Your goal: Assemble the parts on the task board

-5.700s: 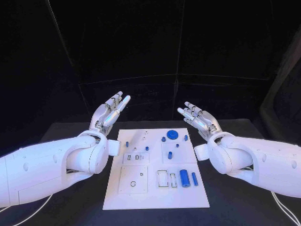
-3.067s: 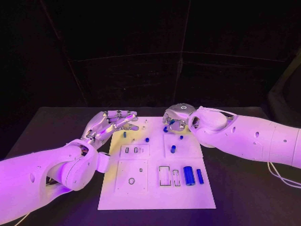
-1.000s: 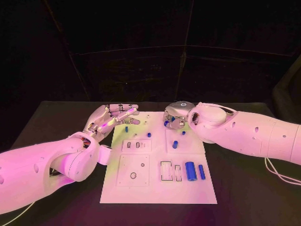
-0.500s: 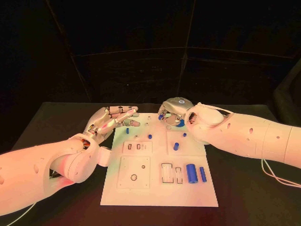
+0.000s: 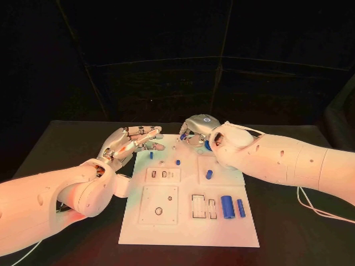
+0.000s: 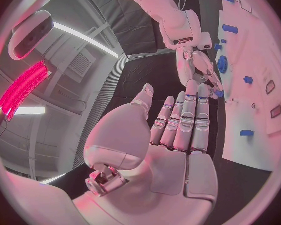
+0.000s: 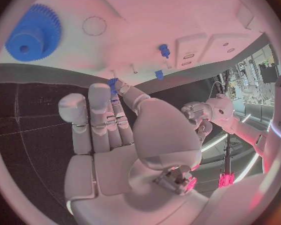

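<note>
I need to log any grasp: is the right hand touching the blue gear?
Apart. The right wrist view shows the blue gear lying on the task board, clear of the right hand.

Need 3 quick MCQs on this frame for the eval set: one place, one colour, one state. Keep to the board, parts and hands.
1. Where does the gear lie?
A. At the board's near end, by the robot
B. At the task board's far end, by the right hand
C. Off the board, on the black table

2. What colour is the large cylinder at the board's near right?
A. Blue
B. Red
C. Green

3. How is the left hand?
A. Holding the gear
B. Pressed flat on the board's middle
C. Empty, fingers extended

Key:
1 B: the gear sits on the task board at its far end, with the right hand over that end.
2 A: the large cylinder is blue.
3 C: the left hand is by the board's far left corner, its palm bare in the left wrist view.
</note>
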Robot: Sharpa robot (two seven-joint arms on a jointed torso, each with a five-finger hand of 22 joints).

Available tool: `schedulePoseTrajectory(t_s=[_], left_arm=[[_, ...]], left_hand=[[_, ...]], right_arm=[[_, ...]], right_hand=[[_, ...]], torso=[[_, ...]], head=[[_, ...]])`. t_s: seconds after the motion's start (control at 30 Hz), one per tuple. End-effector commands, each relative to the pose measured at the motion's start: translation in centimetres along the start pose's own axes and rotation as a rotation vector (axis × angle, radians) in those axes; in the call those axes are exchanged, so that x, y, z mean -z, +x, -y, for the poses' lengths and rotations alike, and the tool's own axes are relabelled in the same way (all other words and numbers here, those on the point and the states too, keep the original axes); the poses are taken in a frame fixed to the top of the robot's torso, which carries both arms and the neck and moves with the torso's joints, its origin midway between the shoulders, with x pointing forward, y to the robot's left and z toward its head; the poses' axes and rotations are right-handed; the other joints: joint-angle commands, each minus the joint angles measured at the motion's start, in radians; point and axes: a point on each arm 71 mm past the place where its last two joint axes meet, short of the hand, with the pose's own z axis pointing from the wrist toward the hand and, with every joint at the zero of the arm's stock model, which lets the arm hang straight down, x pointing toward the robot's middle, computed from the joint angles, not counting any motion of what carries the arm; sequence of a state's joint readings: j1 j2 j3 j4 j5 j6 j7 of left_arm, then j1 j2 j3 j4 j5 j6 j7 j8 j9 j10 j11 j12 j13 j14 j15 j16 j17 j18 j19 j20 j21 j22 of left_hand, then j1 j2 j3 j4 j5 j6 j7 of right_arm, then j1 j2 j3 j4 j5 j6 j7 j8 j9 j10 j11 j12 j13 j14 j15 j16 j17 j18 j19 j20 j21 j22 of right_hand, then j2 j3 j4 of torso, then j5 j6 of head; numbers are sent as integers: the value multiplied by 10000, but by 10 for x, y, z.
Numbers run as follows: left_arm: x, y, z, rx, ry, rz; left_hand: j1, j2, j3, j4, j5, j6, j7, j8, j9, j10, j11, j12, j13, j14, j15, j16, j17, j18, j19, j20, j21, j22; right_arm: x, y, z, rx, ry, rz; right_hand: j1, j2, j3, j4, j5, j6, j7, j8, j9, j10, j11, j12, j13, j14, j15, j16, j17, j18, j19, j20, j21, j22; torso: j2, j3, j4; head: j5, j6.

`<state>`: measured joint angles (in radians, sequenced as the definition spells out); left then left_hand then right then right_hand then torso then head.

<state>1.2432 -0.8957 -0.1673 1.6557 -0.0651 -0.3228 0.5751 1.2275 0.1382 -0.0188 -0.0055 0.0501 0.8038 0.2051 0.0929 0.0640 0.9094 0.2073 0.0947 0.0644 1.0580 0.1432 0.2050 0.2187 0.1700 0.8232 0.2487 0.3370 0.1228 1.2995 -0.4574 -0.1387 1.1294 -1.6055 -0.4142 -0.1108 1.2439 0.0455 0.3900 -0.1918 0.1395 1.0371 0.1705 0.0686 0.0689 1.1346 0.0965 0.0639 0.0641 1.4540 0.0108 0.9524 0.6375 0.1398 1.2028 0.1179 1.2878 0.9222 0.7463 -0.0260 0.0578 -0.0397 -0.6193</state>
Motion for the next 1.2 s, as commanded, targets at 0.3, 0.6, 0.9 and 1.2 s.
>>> schedulePoseTrajectory(t_s=[0.3, 0.6, 0.9, 1.2], left_arm=[[-2, 2, 4, 126, 102, -149], [-3, 2, 5, 109, 95, -148], [-4, 2, 5, 86, 75, -133], [-5, 0, 5, 54, 55, -92]], left_hand=[[-22, 84, 40, 40, 18, -52, 587, -65, -7, -41, 0, -47, -8, -18, 51, -54, 17, 123, -5, 90, -39, -17], [-19, 96, 45, 40, 19, -45, 586, -66, -5, -44, 0, -48, -7, -22, 53, -62, 19, 122, -7, 92, -43, -21], [-17, 113, 52, 43, 19, -42, 587, -68, -4, -46, 1, -49, -6, -25, 54, -71, 22, 122, -10, 93, -48, -25], [-16, 122, 55, 44, 19, -39, 587, -68, -3, -47, 1, -49, -6, -27, 55, -75, 24, 123, -11, 94, -50, -27]], right_arm=[[-7, 0, -3, 68, 47, -53], [-14, 2, -7, 148, 34, -221], [-17, 4, -12, 170, 17, -424], [-20, 6, -9, 260, 240, -602]], right_hand=[[-19, -138, 89, 21, -17, 47, -7, -10, 8, 38, 47, -6, -8, -57, -9, 49, 16, -176, 77, -12, 43, 17], [-27, -164, 110, 40, -23, 41, -2, -16, 6, 28, 51, -9, -9, -62, -5, 54, 10, -177, 75, -9, 48, 21], [-40, -188, 128, 63, -27, 33, 0, -21, 4, 18, 55, -11, -10, -67, -1, 64, 12, -179, 77, -6, 56, 32], [-100, -476, 270, 239, -43, -297, 89, -80, -43, -347, 144, -37, -25, -226, 76, -176, -400, -131, -130, 50, -54, -233]], torso=[[75, -35, 59], [74, -40, 67], [88, -41, 57], [91, -42, 34]], head=[[28, 60], [58, 21], [162, 35], [185, 24]])
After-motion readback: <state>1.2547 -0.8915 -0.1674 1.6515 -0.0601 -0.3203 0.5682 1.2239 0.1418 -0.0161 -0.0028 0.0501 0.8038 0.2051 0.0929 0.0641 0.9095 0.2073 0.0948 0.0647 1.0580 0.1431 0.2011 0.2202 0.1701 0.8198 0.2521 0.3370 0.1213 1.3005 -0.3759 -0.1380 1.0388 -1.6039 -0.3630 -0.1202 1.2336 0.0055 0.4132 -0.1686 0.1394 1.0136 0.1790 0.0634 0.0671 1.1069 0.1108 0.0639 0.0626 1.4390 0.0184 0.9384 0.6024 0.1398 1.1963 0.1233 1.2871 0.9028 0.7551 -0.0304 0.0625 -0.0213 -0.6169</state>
